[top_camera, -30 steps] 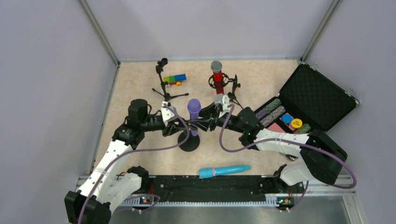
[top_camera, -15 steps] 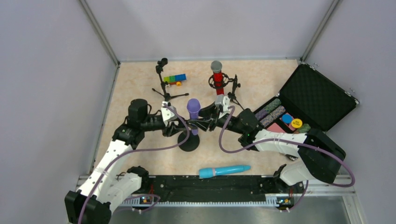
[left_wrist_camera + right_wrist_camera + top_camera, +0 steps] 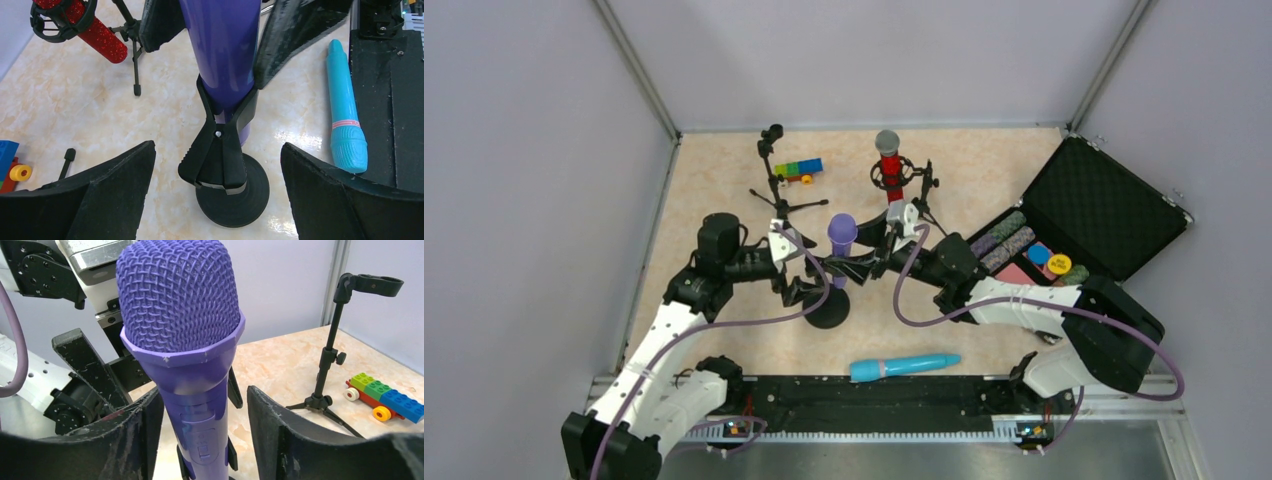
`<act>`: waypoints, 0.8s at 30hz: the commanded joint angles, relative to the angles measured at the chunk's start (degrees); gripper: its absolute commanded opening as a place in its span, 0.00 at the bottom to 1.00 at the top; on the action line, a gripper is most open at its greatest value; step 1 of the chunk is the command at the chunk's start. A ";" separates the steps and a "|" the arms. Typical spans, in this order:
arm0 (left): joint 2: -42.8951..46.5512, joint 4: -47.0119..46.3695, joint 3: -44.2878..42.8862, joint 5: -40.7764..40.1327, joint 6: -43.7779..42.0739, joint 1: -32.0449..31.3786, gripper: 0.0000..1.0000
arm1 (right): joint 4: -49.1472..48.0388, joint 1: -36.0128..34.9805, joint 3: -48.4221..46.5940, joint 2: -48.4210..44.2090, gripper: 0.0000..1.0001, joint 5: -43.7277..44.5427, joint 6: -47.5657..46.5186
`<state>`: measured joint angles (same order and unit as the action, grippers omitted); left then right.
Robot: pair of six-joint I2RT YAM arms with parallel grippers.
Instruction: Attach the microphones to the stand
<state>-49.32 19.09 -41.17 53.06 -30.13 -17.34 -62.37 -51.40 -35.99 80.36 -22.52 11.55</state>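
purple mic [image 3: 841, 240] stood clipped in stand [image 3: 232, 192] | left claw [image 3: 217, 146] gaped wide, right claw [image 3: 202, 392] slack around it — I gripped nothing | blue mic [image 3: 904, 366] lay flat nearer me, axis crosswise — closer to right claw

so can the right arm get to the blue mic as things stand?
Probably yes. The blue mic lies alone on bare table near the front edge, nothing over it. The right gripper, open around the purple mic, must back off first.

Purple microphone [image 3: 222, 45]: head in view
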 commanded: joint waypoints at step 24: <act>15.34 -15.48 5.86 -13.61 21.38 -0.23 0.99 | -6.00 -0.77 3.29 -3.47 0.86 2.22 2.33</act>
<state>-37.34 8.08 -37.56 43.42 -16.10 -17.34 -65.10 -51.59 -32.93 78.91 -20.69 13.32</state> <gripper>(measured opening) 0.991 0.860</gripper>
